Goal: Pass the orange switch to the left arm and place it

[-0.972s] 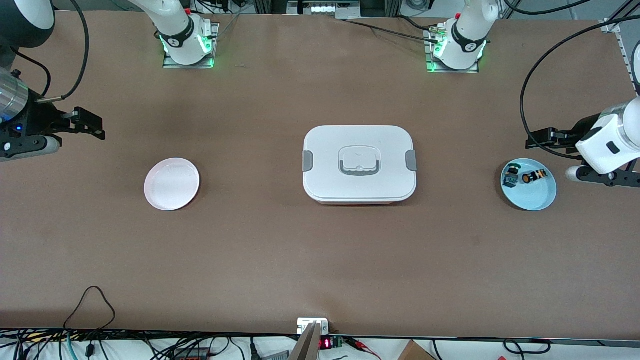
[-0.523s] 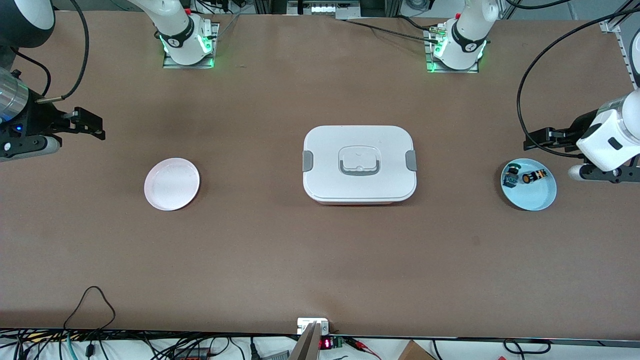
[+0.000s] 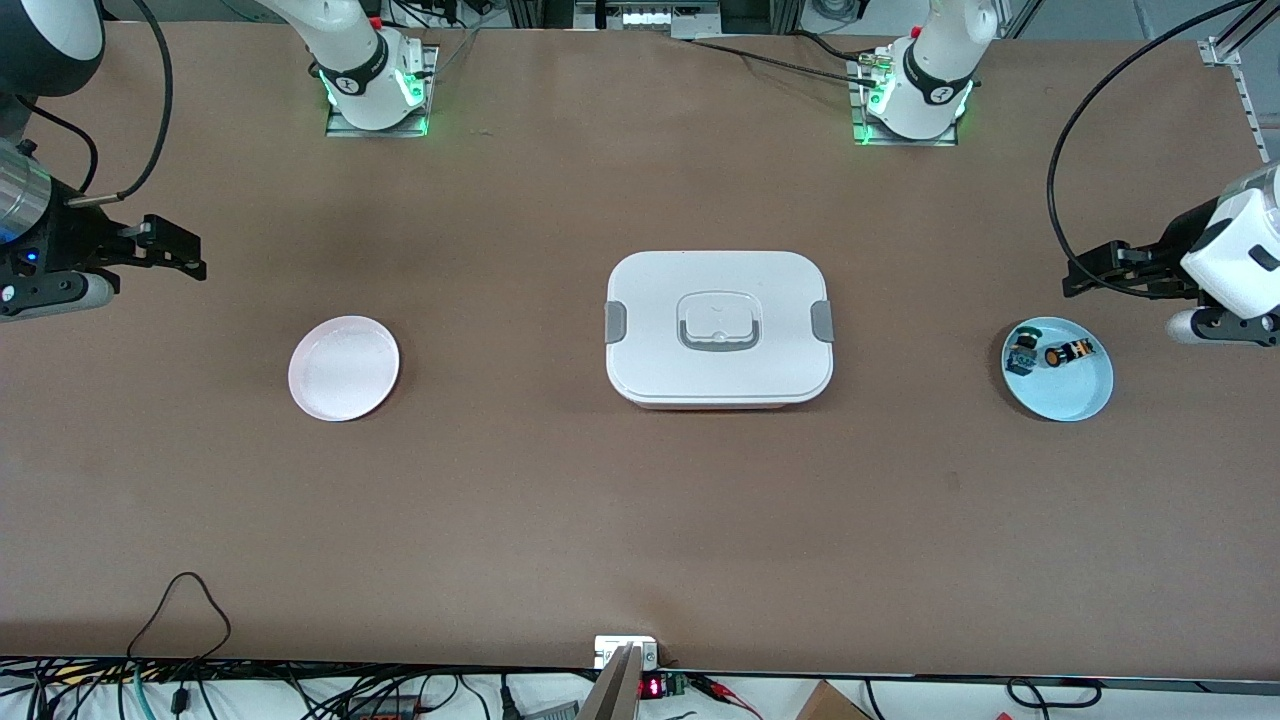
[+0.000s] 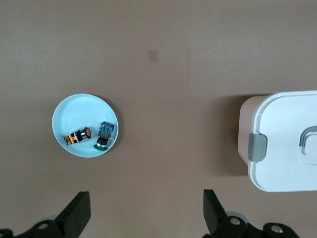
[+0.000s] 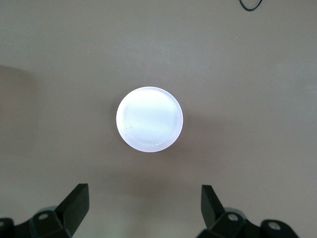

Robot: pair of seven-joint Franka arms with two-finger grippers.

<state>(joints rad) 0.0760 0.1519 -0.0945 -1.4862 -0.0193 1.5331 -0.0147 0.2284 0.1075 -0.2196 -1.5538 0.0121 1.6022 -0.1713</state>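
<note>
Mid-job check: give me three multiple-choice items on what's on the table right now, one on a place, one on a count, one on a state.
1. The tiny black orange-capped switch lies:
A. on the round light-blue plate
B. on the round pink plate
C. on the large white box

2. Small parts on the blue plate:
A. one
B. two
C. four

3. The left gripper is:
A. shut on the switch
B. open, holding nothing
C. touching the box

Answers: 1 A, both views show it there. 2 B, the green-capped part lies beside it. 3 B, fingers spread over bare table.
</note>
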